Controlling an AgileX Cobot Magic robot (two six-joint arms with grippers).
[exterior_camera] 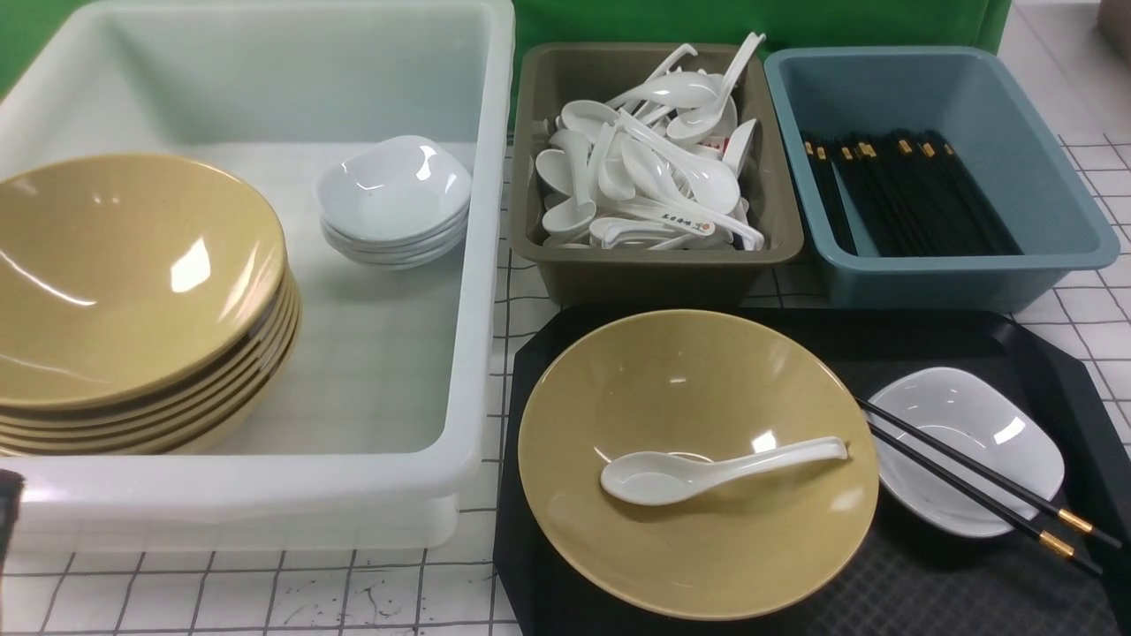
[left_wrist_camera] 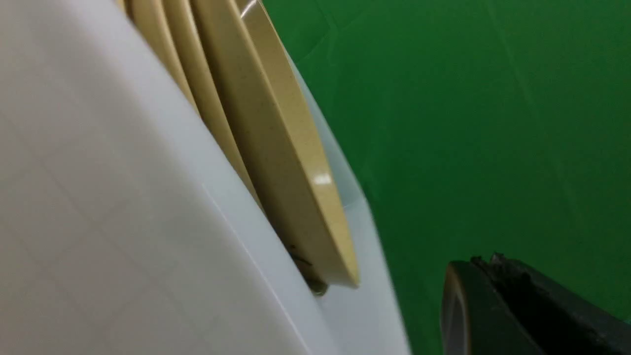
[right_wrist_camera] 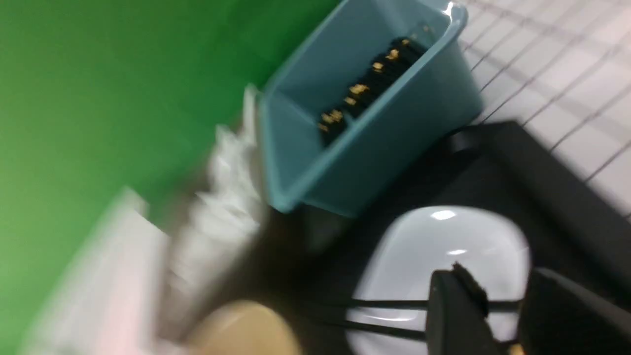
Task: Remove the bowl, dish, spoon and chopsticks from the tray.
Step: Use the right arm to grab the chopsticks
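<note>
One yellow bowl, one soup spoon, one squarish dish, two chopsticks
Glossy bowl (exterior_camera: pixel 636 380) at tray (exterior_camera: pixel 928 583) nine o'clock, spoon (exterior_camera: pixel 654 478) inside; dish (exterior_camera: pixel 937 424) at three, beneath gold-banded chopsticks (exterior_camera: pixel 972 473). Left pincer (left_wrist_camera: pixel 485 261) shut, empty; right pincer (right_wrist_camera: pixel 498 276) parted, empty.

The wide round bowl (exterior_camera: pixel 698 548) on the black rectangular tray (exterior_camera: pixel 892 579) is a glossy mustard yellow, and the tray has a fine textured pattern. In that bowl there's a plain white porcelain spoon (exterior_camera: pixel 654 478). Beside the bowl are a shiny white squarish dish (exterior_camera: pixel 954 495) and two thin black chopsticks (exterior_camera: pixel 963 482) with gold bands. Behind the tray I see an olive-brown plastic bin (exterior_camera: pixel 654 278) and a grey-blue plastic bin (exterior_camera: pixel 954 283). The tabletop (exterior_camera: pixel 353 592) around the tray is white, crossed by a dark grid.
</note>
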